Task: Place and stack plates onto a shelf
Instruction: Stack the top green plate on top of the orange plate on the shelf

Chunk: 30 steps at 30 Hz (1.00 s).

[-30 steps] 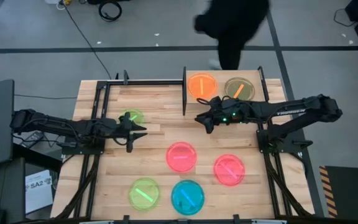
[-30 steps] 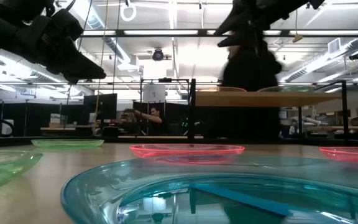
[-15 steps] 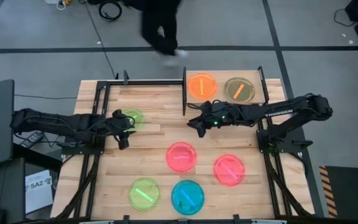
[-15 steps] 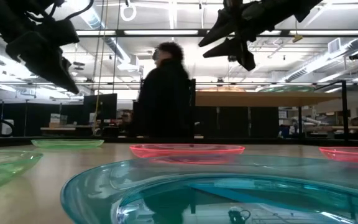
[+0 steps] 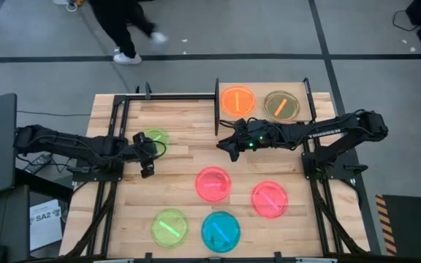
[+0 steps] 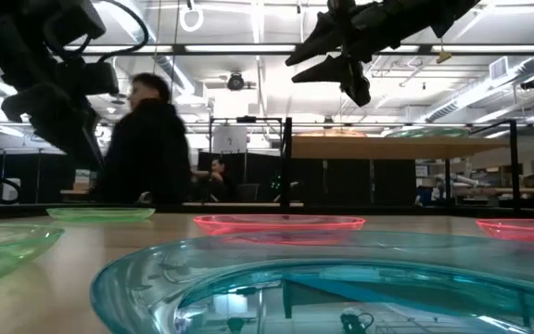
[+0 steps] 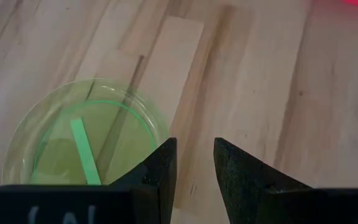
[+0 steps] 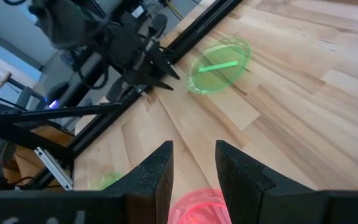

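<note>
On the table lie a green plate (image 5: 154, 139), a pink plate (image 5: 213, 183), a second pink plate (image 5: 270, 199), another green plate (image 5: 169, 227) and a teal plate (image 5: 221, 231). The shelf (image 5: 258, 117) at the far right carries an orange plate (image 5: 237, 100) and an olive-looking plate with an orange stripe (image 5: 281, 104). My left gripper (image 5: 148, 155) hangs open just near of the far green plate (image 7: 86, 143), its fingers pointing down beside the rim. My right gripper (image 5: 226, 147) hovers open in front of the shelf, above and beyond the pink plate (image 8: 197, 208).
Black frame posts (image 5: 217, 106) stand along the shelf's left end and the table's far edge. Bare wood lies between the two grippers. A person (image 6: 146, 139) walks past behind the table. The teal plate (image 6: 323, 288) fills the low view's foreground.
My left gripper has drawn back a little toward the table's left edge and tipped its fingers from pointing right to pointing down beside the green plate. My right gripper has moved leftward away from the shelf. The person behind the table has walked from right to left.
</note>
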Tool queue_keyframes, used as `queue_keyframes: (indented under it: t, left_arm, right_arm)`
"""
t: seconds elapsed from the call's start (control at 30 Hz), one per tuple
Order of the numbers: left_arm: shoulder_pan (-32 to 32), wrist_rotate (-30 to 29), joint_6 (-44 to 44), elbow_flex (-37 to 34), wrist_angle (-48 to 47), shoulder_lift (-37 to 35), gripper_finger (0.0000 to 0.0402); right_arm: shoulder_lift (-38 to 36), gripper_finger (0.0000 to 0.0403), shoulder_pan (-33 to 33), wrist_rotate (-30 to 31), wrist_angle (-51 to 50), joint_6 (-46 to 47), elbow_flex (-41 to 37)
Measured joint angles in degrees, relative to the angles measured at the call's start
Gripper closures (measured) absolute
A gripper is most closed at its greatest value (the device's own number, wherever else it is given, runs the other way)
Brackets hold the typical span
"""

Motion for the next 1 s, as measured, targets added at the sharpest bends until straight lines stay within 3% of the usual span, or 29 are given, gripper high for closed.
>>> queue_keyframes:
  t: [0.43, 1.0]
  left_arm:
    - [0.1, -4.0, 0.0, 0.0, 0.8, 11.3, 0.0287]
    - [0.1, -4.4, 0.0, 0.0, 2.8, 18.4, 0.0287]
  right_arm:
    - [0.0, 0.0277, 0.0, 0.0, 0.6, 0.0, 0.0]
    - [0.0, 0.0276, 0.0, 0.0, 1.1, 0.0, 0.0]
